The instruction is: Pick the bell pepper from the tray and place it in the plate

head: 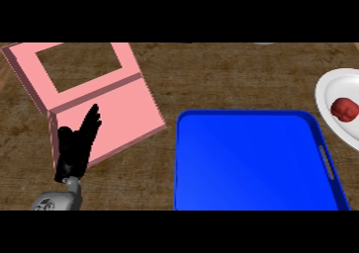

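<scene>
On the white plate (329,89) at the right edge of the view lies the red bell pepper (345,109), resting on the plate's surface, the plate partly cut off by the frame. The blue tray (247,163) in the middle of the wooden bench (211,74) shows nothing in it, so by how things lie the pepper is not yet where the task wants it. The left robot hand (76,143) stands at the lower left with its fingers straight and pointing up, holding nothing, in front of a pink board (123,118) with a square cut-out; it looks to be resting. The right robot hand does not show anywhere in this view.

As for handling, the pepper looks small, rounded and lumpy, probably light and fairly stiff, with a smooth skin that could slip between fingers. When it has to be taken up, I would judge the best hold to be across its widest part, fingers and thumb on opposite sides, coming down from above, since the plate's shallow rim offers little to steady it and a sideways nudge might roll it
</scene>
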### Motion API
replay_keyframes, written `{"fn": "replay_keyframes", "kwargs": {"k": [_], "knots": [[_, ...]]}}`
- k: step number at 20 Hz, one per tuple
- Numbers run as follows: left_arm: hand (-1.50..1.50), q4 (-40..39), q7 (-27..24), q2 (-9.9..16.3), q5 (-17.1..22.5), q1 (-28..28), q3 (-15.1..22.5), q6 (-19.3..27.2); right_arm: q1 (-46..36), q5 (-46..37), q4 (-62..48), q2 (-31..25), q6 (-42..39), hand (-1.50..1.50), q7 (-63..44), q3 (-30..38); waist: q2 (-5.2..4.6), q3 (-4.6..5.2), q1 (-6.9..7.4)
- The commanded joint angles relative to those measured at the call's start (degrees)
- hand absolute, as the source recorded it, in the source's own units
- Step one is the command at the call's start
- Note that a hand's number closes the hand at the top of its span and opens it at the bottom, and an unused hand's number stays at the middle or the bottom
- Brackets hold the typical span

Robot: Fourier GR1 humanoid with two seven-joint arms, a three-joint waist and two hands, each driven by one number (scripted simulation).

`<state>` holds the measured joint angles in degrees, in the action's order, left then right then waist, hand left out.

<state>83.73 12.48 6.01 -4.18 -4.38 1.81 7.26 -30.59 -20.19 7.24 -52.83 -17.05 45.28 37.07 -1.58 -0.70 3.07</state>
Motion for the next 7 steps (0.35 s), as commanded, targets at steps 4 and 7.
{"fn": "replay_keyframes", "kwargs": {"k": [4,7], "knots": [[0.0,-0.5,0.1,0.0,-0.3,-1.1,0.0,0.0,0.5,0.7,-0.4,-0.4,1.2,-1.5,-0.7,1.0,-0.13,-0.05,0.21],[0.0,0.5,1.4,0.2,-0.2,-1.4,-0.1,0.1,2.3,-0.1,-0.1,-1.8,1.3,-1.5,0.1,0.4,-0.18,-0.19,0.31]]}}
